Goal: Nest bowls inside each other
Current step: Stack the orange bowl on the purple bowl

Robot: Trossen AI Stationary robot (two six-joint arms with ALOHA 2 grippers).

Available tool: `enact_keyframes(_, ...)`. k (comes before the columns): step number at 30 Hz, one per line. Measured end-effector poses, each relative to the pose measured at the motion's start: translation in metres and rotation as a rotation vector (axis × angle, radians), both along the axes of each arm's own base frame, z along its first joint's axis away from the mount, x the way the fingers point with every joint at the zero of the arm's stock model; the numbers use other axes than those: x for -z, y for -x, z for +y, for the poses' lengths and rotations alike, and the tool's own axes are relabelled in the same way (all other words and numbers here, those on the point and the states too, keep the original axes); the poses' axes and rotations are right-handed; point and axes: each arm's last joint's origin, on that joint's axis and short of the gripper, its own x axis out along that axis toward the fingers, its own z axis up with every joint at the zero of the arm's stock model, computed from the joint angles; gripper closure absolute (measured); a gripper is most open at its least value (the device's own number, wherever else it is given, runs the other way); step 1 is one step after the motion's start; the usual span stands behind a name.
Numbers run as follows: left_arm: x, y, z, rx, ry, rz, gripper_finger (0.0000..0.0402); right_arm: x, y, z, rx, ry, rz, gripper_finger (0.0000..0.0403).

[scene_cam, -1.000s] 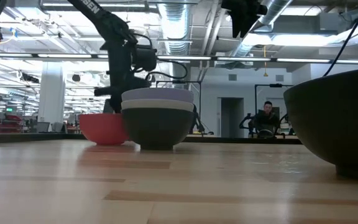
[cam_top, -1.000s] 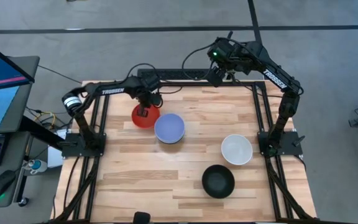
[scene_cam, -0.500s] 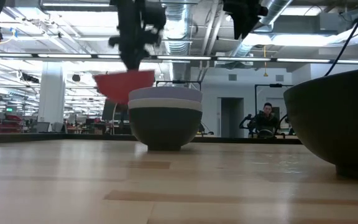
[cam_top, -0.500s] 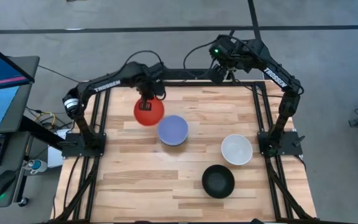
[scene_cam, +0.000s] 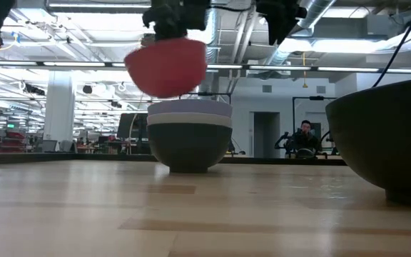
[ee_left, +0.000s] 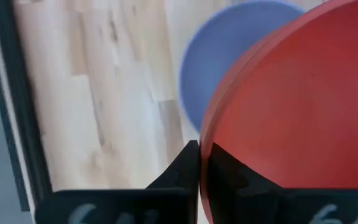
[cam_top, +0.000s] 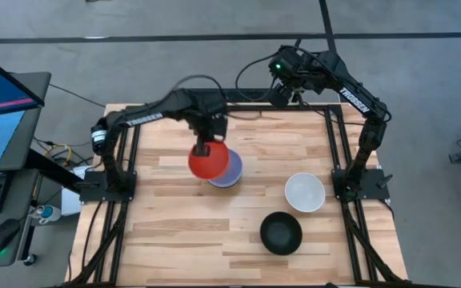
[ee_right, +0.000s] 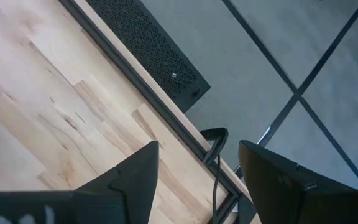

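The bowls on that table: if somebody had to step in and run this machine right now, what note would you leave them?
Left gripper: jaws shut on the red bowl's rim, holding it in the air, partly over the stack.
Right gripper: jaws open, holding nothing, waiting high at the table's far edge.
Done: the light blue bowl sits on top of the stack; in the low view a white rim and a black bowl show beneath it.
Left: lower the red bowl into the stack and let go, then add the loose white bowl and black bowl sitting on the right side.
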Motion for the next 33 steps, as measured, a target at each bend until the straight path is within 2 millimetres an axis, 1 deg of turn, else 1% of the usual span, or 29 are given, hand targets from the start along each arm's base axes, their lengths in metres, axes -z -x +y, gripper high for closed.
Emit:
enact_keyframes(4, 0.028, -0.023, -0.011, 0.041, -0.009, 0.068, 0.0401, 0.000, -0.002, 0.003, -0.011, -0.004, -0.003, 0.0158)
enact_keyframes(8, 0.042, -0.034, -0.012, 0.061, 0.008, 0.083, 0.0401, -0.001, -0.005, 0.012, -0.040, -0.008, -0.011, 0.0158)
enact_keyframes(11, 0.046, -0.038, -0.011, 0.062, 0.006, 0.077, 0.0401, -0.006, -0.003, 0.022, -0.047, -0.006, -0.041, 0.0158)
enact_keyframes(14, 0.050, -0.041, -0.010, 0.062, -0.002, 0.080, 0.0401, -0.015, 0.004, 0.034, -0.048, -0.004, -0.095, 0.0158)
enact_keyframes(17, 0.060, -0.046, -0.008, 0.061, -0.011, 0.106, 0.0401, -0.025, 0.012, 0.048, -0.048, -0.004, -0.155, 0.0158)
enact_keyframes(21, 0.080, -0.049, -0.006, 0.051, 0.026, 0.202, 0.0401, -0.035, 0.021, 0.065, -0.065, -0.011, -0.218, 0.0158)
enact_keyframes(24, 0.084, -0.048, -0.006, 0.037, 0.039, 0.225, 0.0401, -0.036, 0.022, 0.074, -0.072, -0.021, -0.241, 0.0158)
enact_keyframes(26, 0.083, -0.050, -0.006, 0.013, 0.037, 0.202, 0.0395, -0.030, 0.025, 0.079, -0.078, -0.036, -0.219, 0.0158)
enact_keyframes(28, 0.079, -0.052, -0.005, -0.005, 0.021, 0.161, 0.0383, -0.017, 0.030, 0.084, -0.063, -0.062, -0.181, 0.0158)
enact_keyframes(30, 0.071, -0.051, -0.006, -0.007, 0.011, 0.117, 0.0366, 0.001, 0.039, 0.088, -0.027, -0.090, -0.130, 0.0158)
enact_keyframes(33, 0.053, -0.048, -0.010, 0.007, 0.012, 0.039, 0.0337, 0.031, 0.062, 0.093, 0.028, -0.112, -0.046, 0.0158)
